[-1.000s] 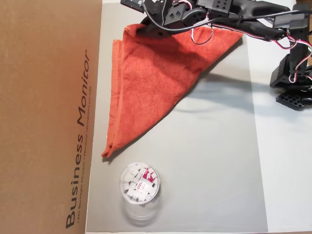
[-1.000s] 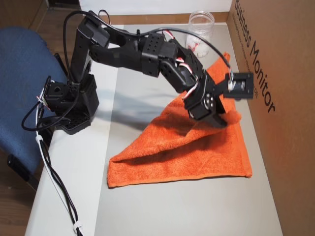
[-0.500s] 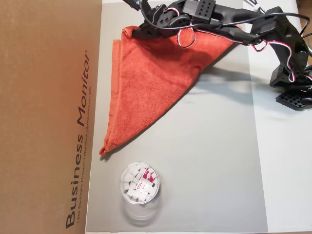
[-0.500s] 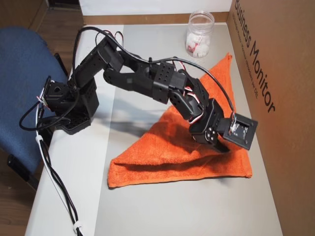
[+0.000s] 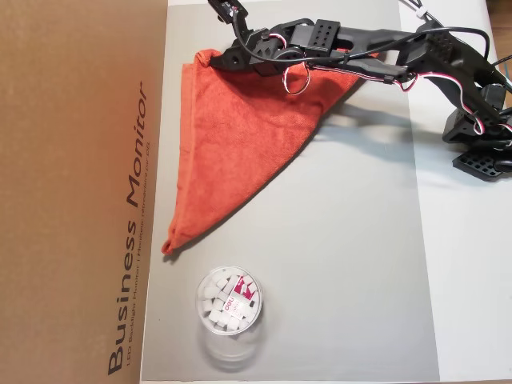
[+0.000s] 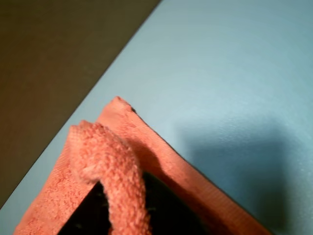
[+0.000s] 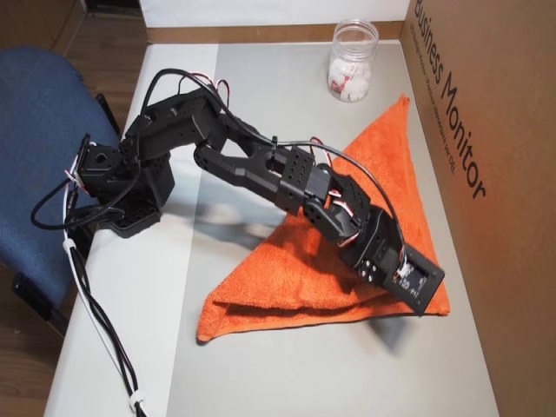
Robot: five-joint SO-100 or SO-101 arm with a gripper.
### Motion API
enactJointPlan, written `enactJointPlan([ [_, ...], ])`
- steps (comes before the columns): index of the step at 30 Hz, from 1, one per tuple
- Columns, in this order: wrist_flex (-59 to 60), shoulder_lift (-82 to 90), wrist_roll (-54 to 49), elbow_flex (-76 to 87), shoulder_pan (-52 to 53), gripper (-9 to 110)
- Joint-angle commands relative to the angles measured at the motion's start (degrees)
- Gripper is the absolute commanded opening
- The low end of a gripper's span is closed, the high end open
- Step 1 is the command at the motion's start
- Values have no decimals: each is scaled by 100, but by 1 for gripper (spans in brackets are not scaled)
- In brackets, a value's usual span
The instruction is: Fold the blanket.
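The orange-red blanket (image 5: 240,136) lies on the grey mat, folded into a triangle with a short edge beside the cardboard box. In another overhead view the blanket (image 7: 382,182) is doubled over, its folded edge facing the arm's base. My gripper (image 5: 222,58) is stretched out low over the blanket's corner nearest the box, with the gripper (image 7: 427,302) mostly hidden under its camera module. In the wrist view a roll of terry blanket (image 6: 112,166) is pinched between the dark jaws, above the lower layer's hemmed corner.
A tall cardboard box (image 5: 80,192) walls one side of the grey mat (image 5: 352,240). A round clear container (image 5: 229,301) of white pieces stands beyond the blanket's far tip. The arm's base (image 7: 122,191) sits at the table edge by a blue chair (image 7: 35,148).
The arm has stretched out and come down, carrying the held blanket corner over to the corner by the box. The lifted flap now lies flatter on the lower layer.
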Motion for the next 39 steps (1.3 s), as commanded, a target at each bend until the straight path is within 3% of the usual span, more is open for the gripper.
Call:
enactJointPlan([
  [1, -132, -18, 308, -352, 79, 0],
  [10, -352, -176, 1020, -325, 185, 4],
  [15, -861, -185, 1020, -255, 132, 16],
  [23, -765, -79, 870, -352, 18, 17],
  [39, -817, 475, -3718, -281, 264, 17],
])
